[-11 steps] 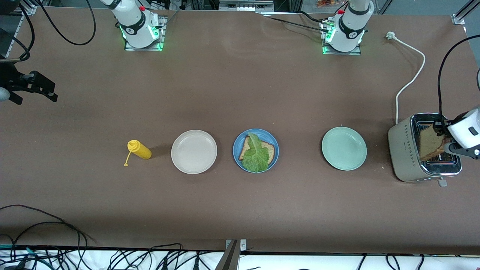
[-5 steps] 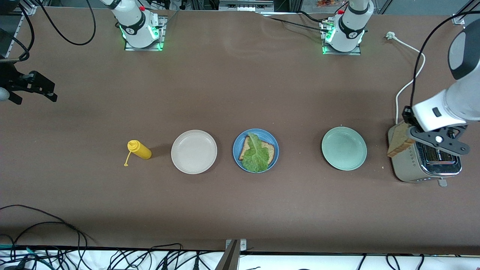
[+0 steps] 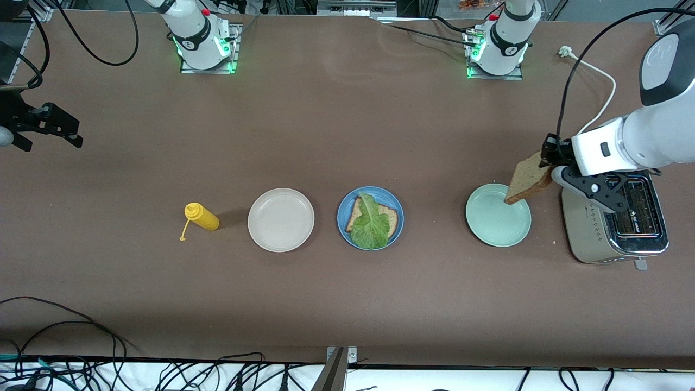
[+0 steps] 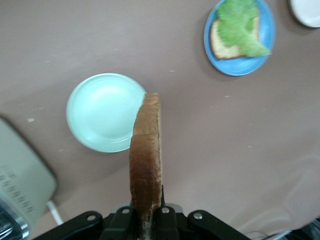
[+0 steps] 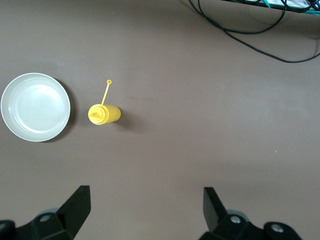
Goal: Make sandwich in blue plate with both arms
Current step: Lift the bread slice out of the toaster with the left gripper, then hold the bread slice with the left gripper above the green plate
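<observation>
The blue plate (image 3: 397,208) sits mid-table with one brown bread slice (image 3: 390,217) and a ruffled lettuce leaf (image 3: 371,224) lying on it. My left gripper (image 3: 548,162) is shut on a second bread slice (image 3: 525,182), held on edge in the air over the rim of the pale green plate (image 3: 491,222). In the left wrist view the held slice (image 4: 146,160) stands in my left gripper (image 4: 146,216), with the blue plate (image 4: 241,69) and lettuce (image 4: 239,25) farther off. My right gripper (image 3: 50,141) waits open and empty at the right arm's end of the table (image 5: 145,205).
A silver toaster (image 3: 589,228) stands at the left arm's end, with a white power cord (image 3: 597,111) beside it. A beige plate (image 3: 280,219) and a yellow mustard bottle (image 3: 202,216) lie toward the right arm's end. Cables run along the front edge.
My left gripper has lifted the bread slice out of the toaster and carried it toward the table's middle, to above the pale green plate's rim. The right arm has not moved.
</observation>
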Action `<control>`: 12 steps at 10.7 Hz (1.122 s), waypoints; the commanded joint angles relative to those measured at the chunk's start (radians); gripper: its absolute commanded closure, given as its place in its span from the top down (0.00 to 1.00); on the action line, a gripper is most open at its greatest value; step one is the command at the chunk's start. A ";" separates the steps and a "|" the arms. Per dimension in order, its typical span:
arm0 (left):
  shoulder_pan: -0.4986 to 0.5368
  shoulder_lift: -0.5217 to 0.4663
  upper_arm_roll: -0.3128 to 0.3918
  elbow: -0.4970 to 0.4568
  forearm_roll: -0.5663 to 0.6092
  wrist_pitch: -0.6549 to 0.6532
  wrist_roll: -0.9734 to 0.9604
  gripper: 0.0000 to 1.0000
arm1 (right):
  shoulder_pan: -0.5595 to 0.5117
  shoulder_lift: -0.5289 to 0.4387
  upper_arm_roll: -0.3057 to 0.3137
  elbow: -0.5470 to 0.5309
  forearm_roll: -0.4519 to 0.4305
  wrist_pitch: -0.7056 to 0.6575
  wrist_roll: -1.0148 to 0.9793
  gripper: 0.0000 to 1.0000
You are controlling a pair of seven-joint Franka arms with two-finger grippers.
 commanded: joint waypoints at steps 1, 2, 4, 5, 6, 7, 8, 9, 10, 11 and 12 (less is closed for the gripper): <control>-0.021 0.028 -0.001 0.004 -0.106 -0.017 0.004 0.00 | 0.001 0.007 -0.001 0.025 -0.015 -0.024 0.013 1.00; -0.021 0.045 0.000 0.005 -0.142 -0.017 0.005 0.00 | 0.001 0.007 0.001 0.025 -0.015 -0.024 0.014 1.00; -0.009 0.085 0.003 0.007 -0.246 -0.017 0.006 0.00 | 0.003 0.007 0.001 0.025 -0.016 -0.024 0.014 1.00; -0.008 0.104 0.005 0.007 -0.284 -0.017 0.009 0.00 | 0.003 0.009 0.001 0.025 -0.016 -0.024 0.014 1.00; 0.000 0.117 0.006 0.007 -0.312 -0.017 0.015 0.00 | 0.003 0.009 0.001 0.025 -0.016 -0.025 0.013 1.00; 0.008 0.128 0.006 0.007 -0.334 -0.017 0.019 0.00 | 0.004 0.009 0.001 0.025 -0.016 -0.031 0.014 1.00; 0.009 0.134 0.006 0.007 -0.340 -0.017 0.021 0.00 | 0.004 0.009 0.001 0.025 -0.016 -0.030 0.014 1.00; 0.015 0.137 0.006 0.007 -0.346 -0.017 0.022 0.00 | 0.004 0.009 0.001 0.025 -0.016 -0.031 0.014 1.00; 0.020 0.144 0.006 0.007 -0.364 -0.017 0.022 0.00 | 0.004 0.009 0.001 0.025 -0.015 -0.030 0.014 1.00; 0.026 0.150 0.006 0.007 -0.369 -0.017 0.024 0.00 | 0.004 0.009 0.001 0.025 -0.016 -0.031 0.014 1.00; 0.028 0.154 0.006 0.007 -0.378 -0.017 0.024 0.00 | 0.003 0.009 0.001 0.025 -0.016 -0.031 0.014 1.00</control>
